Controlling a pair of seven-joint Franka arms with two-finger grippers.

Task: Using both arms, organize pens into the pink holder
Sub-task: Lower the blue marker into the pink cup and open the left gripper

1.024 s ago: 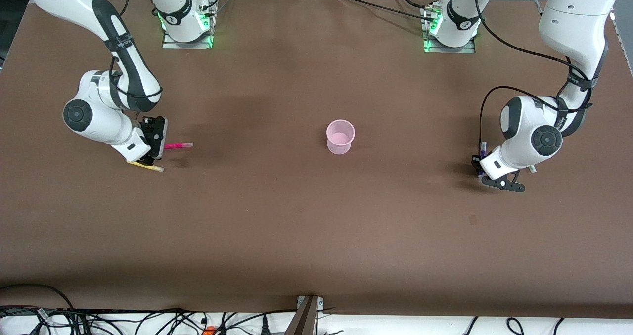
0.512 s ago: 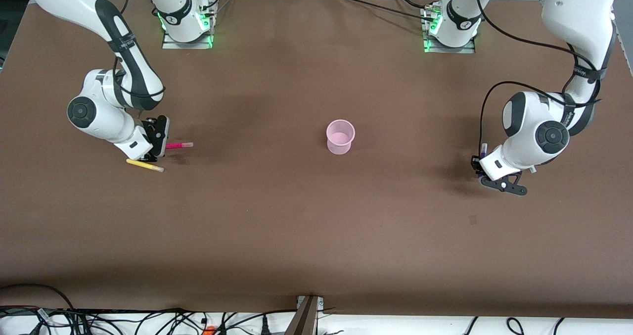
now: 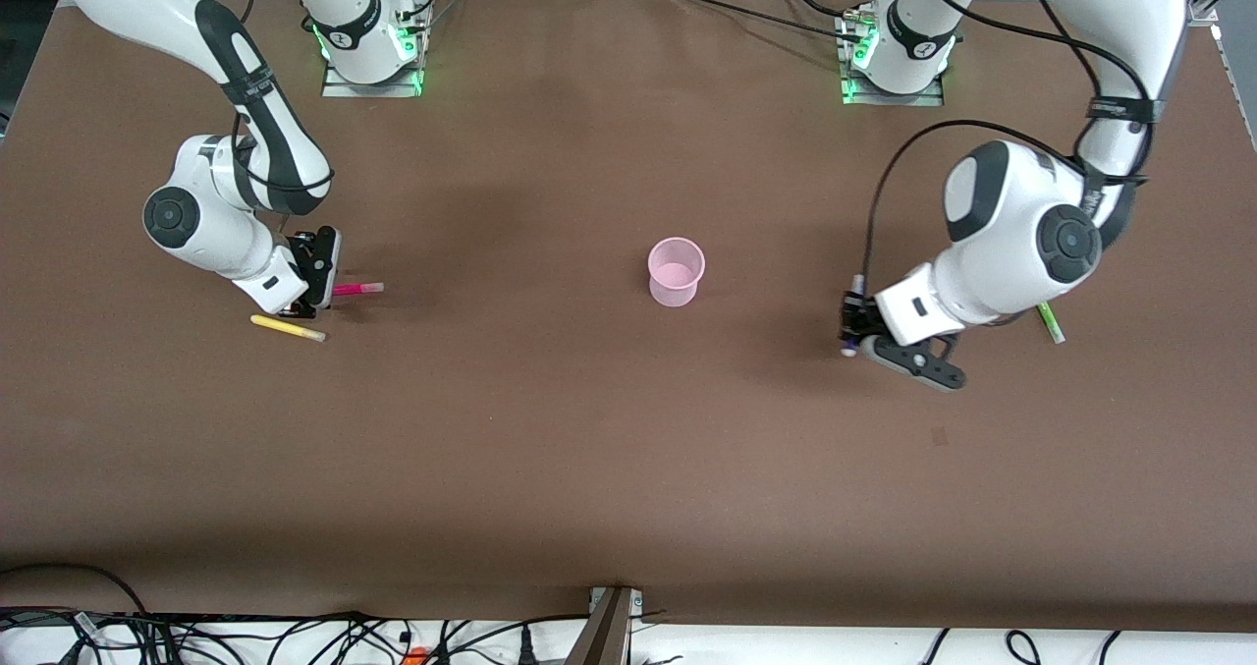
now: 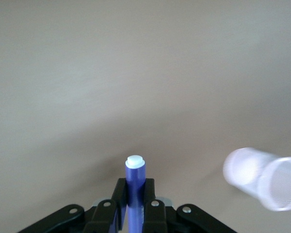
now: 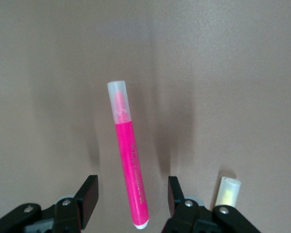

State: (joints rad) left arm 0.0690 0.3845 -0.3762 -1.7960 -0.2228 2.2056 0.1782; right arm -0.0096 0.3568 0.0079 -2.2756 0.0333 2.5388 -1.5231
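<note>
A: Left gripper point(image 3: 852, 336)?
B: Clamped tight on the slim dark purple marker pen with white tips point(image 4: 134, 190), up in the air over bare brown table point(image 3: 628, 449), toward 3 o'clock from the small translucent pale pink plastic cup point(image 3: 677, 271).
A: Right gripper point(image 3: 312, 297)?
B: Down at the table, fingers point(image 5: 88, 196) partly open, straddling the magenta-pink marker pen point(image 5: 129, 174), not touching it. That pen lies flat, toward 9 o'clock from the cup.
A: Others?
B: Yellow marker pen point(image 3: 287, 328) just beside, at the pink one's 7 o'clock. Bright green marker pen point(image 3: 1050, 322) lies by the left arm.
</note>
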